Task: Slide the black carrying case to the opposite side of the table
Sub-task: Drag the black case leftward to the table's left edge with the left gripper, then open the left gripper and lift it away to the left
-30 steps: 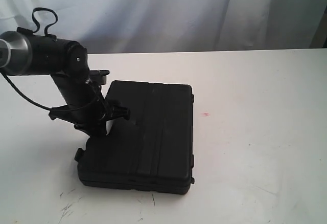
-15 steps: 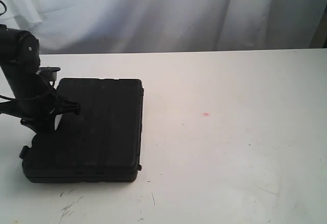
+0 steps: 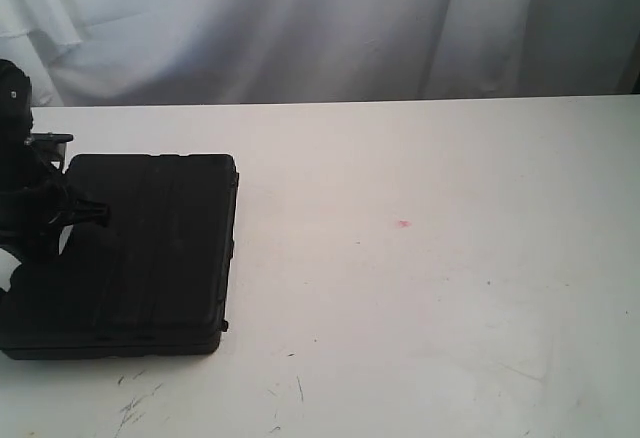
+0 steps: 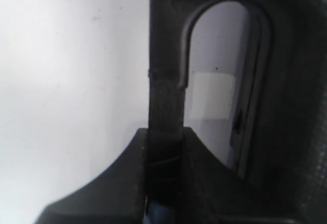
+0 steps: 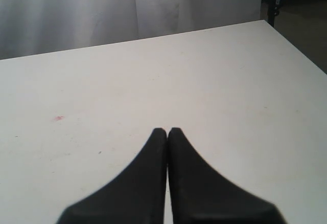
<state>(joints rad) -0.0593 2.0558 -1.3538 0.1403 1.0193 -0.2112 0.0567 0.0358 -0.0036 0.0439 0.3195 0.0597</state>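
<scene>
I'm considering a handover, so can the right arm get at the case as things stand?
Probably not readily. The case sits far left on the table, its handle clamped in the left gripper. The right gripper is shut, its camera showing only table. Nothing stands between them, though.

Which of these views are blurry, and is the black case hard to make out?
Exterior view: soft, black carrying case underexposed, nearly featureless. Left wrist view: too close, case and left gripper out of focus. Right wrist view: table fairly clear, right gripper blurred.
</scene>
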